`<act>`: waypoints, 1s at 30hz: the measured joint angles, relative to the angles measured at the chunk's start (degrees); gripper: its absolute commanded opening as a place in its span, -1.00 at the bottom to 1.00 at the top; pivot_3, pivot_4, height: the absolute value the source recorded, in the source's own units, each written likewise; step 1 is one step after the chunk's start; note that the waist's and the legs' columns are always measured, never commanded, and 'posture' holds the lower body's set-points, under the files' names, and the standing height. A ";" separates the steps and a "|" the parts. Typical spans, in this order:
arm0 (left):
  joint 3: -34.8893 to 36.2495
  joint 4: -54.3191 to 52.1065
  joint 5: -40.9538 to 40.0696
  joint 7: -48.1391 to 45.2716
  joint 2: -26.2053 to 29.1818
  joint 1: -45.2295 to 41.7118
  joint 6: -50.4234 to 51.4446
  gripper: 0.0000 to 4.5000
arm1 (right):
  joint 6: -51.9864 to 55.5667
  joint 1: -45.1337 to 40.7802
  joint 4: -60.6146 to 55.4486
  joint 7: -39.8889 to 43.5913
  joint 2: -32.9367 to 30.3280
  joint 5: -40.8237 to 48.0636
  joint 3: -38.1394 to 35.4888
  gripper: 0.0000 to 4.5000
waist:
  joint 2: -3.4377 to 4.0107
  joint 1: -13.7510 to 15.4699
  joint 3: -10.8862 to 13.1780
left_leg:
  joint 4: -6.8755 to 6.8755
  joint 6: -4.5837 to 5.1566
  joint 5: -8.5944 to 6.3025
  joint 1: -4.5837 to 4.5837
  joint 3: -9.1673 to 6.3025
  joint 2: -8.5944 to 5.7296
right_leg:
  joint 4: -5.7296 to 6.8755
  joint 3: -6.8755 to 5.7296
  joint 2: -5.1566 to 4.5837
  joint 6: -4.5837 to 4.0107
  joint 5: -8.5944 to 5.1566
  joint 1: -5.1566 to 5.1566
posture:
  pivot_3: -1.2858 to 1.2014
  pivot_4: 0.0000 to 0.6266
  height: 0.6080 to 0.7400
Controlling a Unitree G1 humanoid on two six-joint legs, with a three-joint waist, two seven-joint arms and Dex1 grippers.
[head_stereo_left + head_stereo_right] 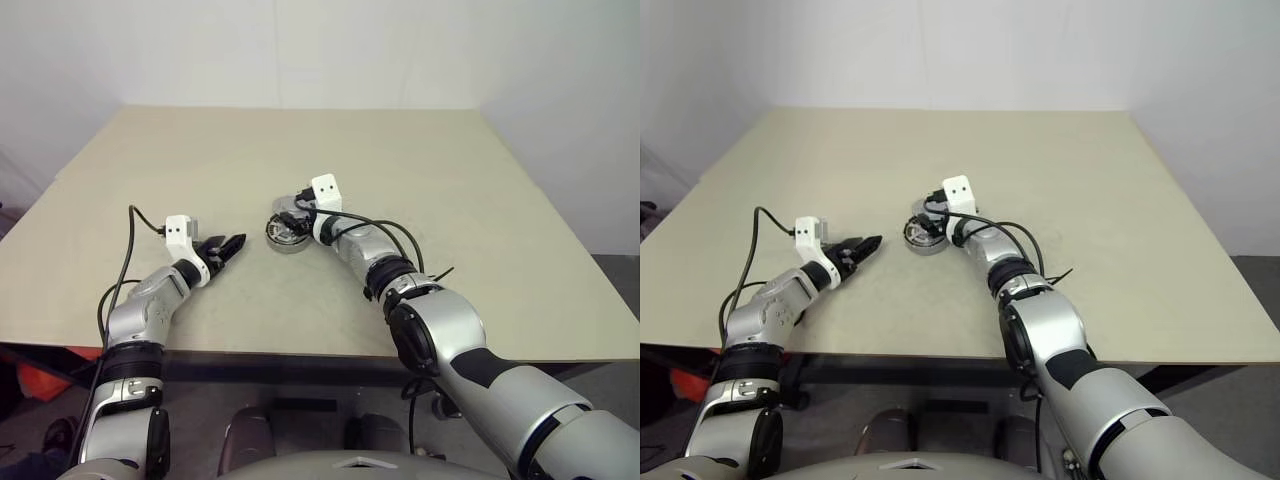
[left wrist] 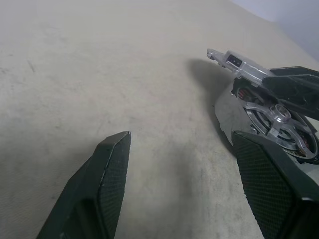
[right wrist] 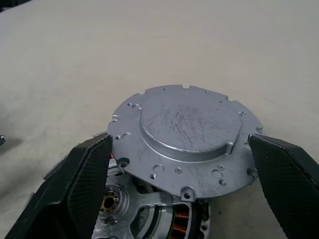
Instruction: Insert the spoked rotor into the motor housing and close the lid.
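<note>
1. Left eye view, far left: left gripper (image 1: 233,246) open and empty, hanging low over the table (image 1: 400,160), well apart from the parts and pointing toward them. No share in the work as things stand.
2. Next to the right, mid-table: housing (image 1: 285,238) resting on the table, copper windings showing under the raised lid in the right wrist view.
3. Inside it: rotor (image 2: 279,115), silver spokes and hub visible within the housing's ring. Judged already inserted, so the first half of the task looks done; whether fully seated cannot be told.
4. Above it: lid (image 3: 184,124), tilted, hanging over the far part of the housing and leaving the near part uncovered. Not yet laid flat, not yet closed.
5. Right of that: right gripper (image 3: 180,139) spread wide and clamped across the lid, one finger at each side of its edge, carrying it over the housing.
6. Left to do, as a judgement: centre the lid over the housing, level it, lower it until it sits all round, then release. Likely trouble: a tilted lid catching on the rim or on the hub.
7. Count, left to right: two grippers, one housing, one rotor, one lid, one table. No other loose parts seen on the table.
</note>
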 measured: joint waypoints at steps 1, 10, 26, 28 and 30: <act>0.00 -0.05 -0.01 0.06 -0.05 0.02 0.05 0.50 | -0.13 0.00 0.01 -0.31 -0.02 -0.44 0.21 0.99 | 0.00 -0.05 0.00 | 0.00 0.00 0.00 0.00 0.00 0.00 | 0.00 0.00 0.00 0.00 0.00 0.00 | 0.03 -1.00 1.00; -0.01 -0.13 -0.05 0.12 -0.39 0.40 0.20 0.50 | -1.61 0.02 -2.10 7.23 -2.39 -0.69 0.21 0.99 | 0.00 -0.31 0.00 | 0.01 0.13 -0.07 -0.03 0.00 0.00 | 0.00 0.00 0.00 0.00 0.00 0.00 | 0.03 -1.00 1.00; -0.57 0.31 -0.04 0.06 -2.21 0.31 -0.45 0.50 | -10.47 7.74 -32.14 49.40 -24.13 -17.04 29.97 0.99 | -0.06 0.60 0.00 | 0.21 0.21 -0.11 0.11 -0.01 0.00 | 0.08 -0.01 0.03 0.00 0.01 0.14 | 0.03 -1.00 1.00; -0.70 0.29 -0.04 0.07 -2.46 0.31 -0.54 0.50 | -12.64 6.47 -29.89 48.01 -23.27 -19.25 31.68 0.99 | -0.06 0.47 0.00 | 0.21 0.20 -0.11 0.10 -0.01 0.00 | 0.09 -0.01 0.03 -0.01 0.01 0.14 | 0.03 -1.00 1.00; -0.68 0.06 -0.05 0.09 -2.46 0.47 -0.55 0.50 | -14.60 5.23 -27.11 45.62 -21.93 -21.20 32.55 0.99 | -0.06 0.29 0.00 | 0.21 0.22 -0.12 0.09 -0.01 0.00 | 0.09 0.01 0.01 -0.01 0.01 0.13 | 0.03 -1.00 1.00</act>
